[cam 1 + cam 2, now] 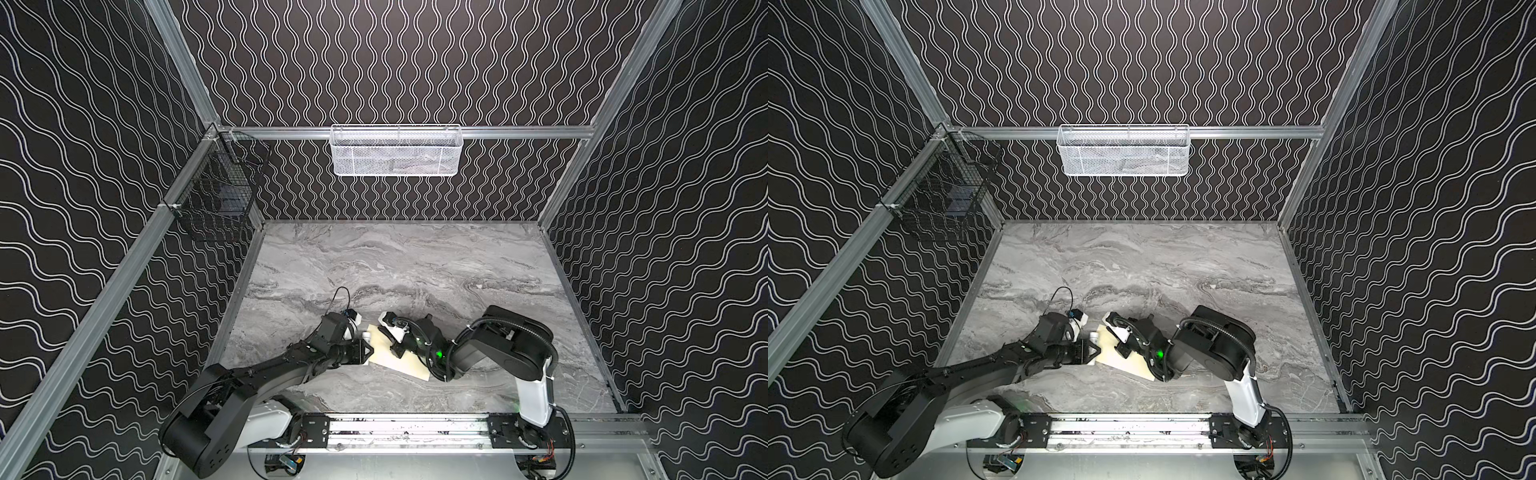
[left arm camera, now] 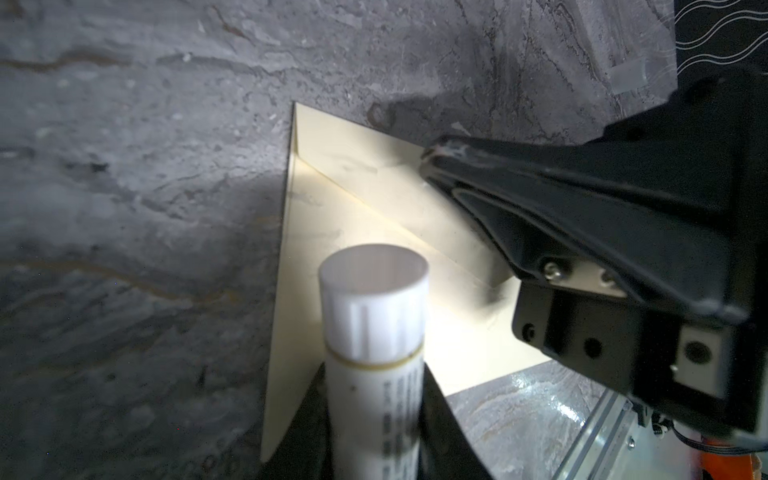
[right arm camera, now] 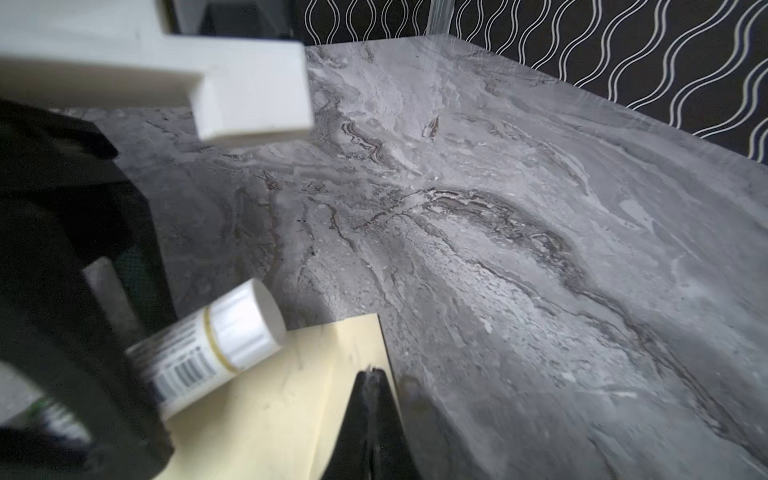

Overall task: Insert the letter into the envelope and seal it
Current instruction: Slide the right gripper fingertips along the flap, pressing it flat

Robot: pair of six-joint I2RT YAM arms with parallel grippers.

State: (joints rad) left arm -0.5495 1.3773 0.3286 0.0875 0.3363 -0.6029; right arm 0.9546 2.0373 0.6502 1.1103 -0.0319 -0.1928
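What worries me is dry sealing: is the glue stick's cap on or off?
On. The ribbed white cap sits flush on the glue stick, gripped by the left gripper; no glue tip shows.

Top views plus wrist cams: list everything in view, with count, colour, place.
envelope: 1, cream, flat on the table near the front, between the arms
glue stick: 1, white, in the left gripper, cap over the envelope
mesh basket: 1, white, hung on the back rail
wire basket: 1, black, hung on the left rail
table: 1, grey marble
letter: none in view
left gripper: 1, black, closed on the glue stick
right gripper: 1, black, shut, tips at the envelope's edge
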